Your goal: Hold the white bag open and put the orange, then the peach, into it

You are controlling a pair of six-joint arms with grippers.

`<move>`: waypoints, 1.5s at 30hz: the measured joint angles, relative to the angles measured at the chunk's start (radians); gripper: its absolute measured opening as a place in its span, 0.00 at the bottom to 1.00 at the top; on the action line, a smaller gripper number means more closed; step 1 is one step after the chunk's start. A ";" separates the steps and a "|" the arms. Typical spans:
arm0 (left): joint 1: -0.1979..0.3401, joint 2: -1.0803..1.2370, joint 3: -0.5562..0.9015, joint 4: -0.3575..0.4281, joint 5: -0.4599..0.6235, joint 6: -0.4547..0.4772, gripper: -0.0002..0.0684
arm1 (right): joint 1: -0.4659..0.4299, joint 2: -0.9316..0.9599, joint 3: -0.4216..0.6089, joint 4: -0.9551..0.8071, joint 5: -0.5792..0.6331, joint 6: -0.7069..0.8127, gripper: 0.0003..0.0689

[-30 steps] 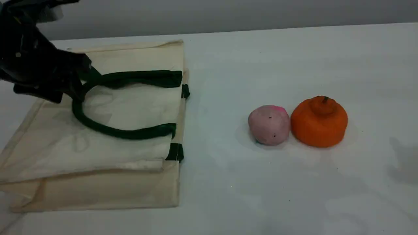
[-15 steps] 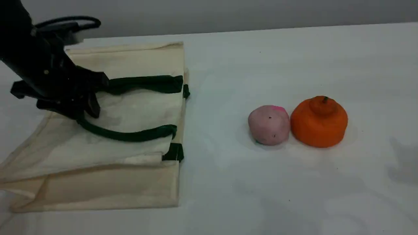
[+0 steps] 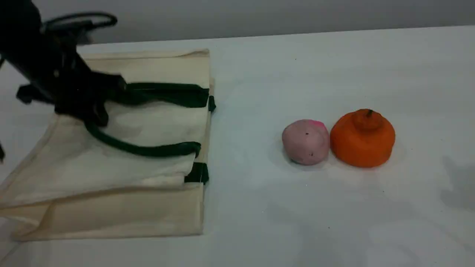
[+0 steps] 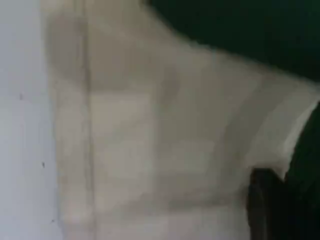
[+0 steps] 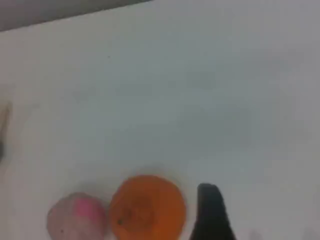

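The white bag (image 3: 111,200) lies flat on the left of the table, mouth toward the fruits. My left gripper (image 3: 105,102) is shut on its dark green handle (image 3: 148,150) at the loop's far end, and the strap curves slackly from the jaws. The left wrist view shows cream canvas (image 4: 150,150), green strap (image 4: 250,30) and a dark fingertip (image 4: 265,207). The peach (image 3: 305,141) and the orange (image 3: 362,138) sit touching, right of centre. My right gripper is outside the scene view. Its fingertip (image 5: 210,212) hovers just right of the orange (image 5: 146,207), with the peach (image 5: 76,219) beyond, and it holds nothing.
A black cable (image 3: 79,20) loops behind the left arm at the back left. The table's far edge (image 3: 297,32) meets a grey wall. Bare white tabletop (image 3: 252,111) separates the bag from the fruits.
My left gripper moved in over the handle loop, came down and closed on the strap. The fruits have not moved.
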State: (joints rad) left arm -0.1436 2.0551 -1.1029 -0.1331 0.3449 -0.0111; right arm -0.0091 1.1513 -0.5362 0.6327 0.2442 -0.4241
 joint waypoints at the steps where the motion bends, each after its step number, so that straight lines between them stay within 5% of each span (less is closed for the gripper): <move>1: 0.000 -0.016 -0.019 0.000 0.033 0.004 0.10 | 0.000 0.008 0.000 0.001 0.007 0.000 0.63; 6: 0.000 -0.131 -0.144 -0.019 0.223 0.079 0.10 | 0.000 0.064 0.000 0.044 0.019 0.000 0.63; 13: 0.000 -0.330 -0.250 -0.201 0.427 0.247 0.10 | 0.000 0.173 0.000 0.155 0.000 -0.093 0.63; 17: 0.000 -0.422 -0.257 -0.307 0.530 0.334 0.10 | 0.000 0.220 0.000 0.277 0.004 -0.211 0.63; 23: -0.006 -0.526 -0.257 -0.364 0.594 0.343 0.10 | 0.000 0.228 0.000 0.532 0.054 -0.482 0.63; 30: -0.097 -0.557 -0.321 -0.359 0.672 0.355 0.10 | 0.000 0.296 0.000 0.861 0.157 -0.822 0.63; 37: -0.099 -0.560 -0.367 -0.356 0.713 0.355 0.10 | 0.000 0.457 -0.001 1.101 0.273 -1.092 0.63; 45: -0.099 -0.561 -0.367 -0.356 0.716 0.355 0.10 | 0.010 0.623 -0.078 1.114 0.328 -1.147 0.63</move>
State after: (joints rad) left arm -0.2429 1.4936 -1.4696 -0.4894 1.0604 0.3441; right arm 0.0014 1.7744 -0.6146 1.7468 0.5720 -1.5712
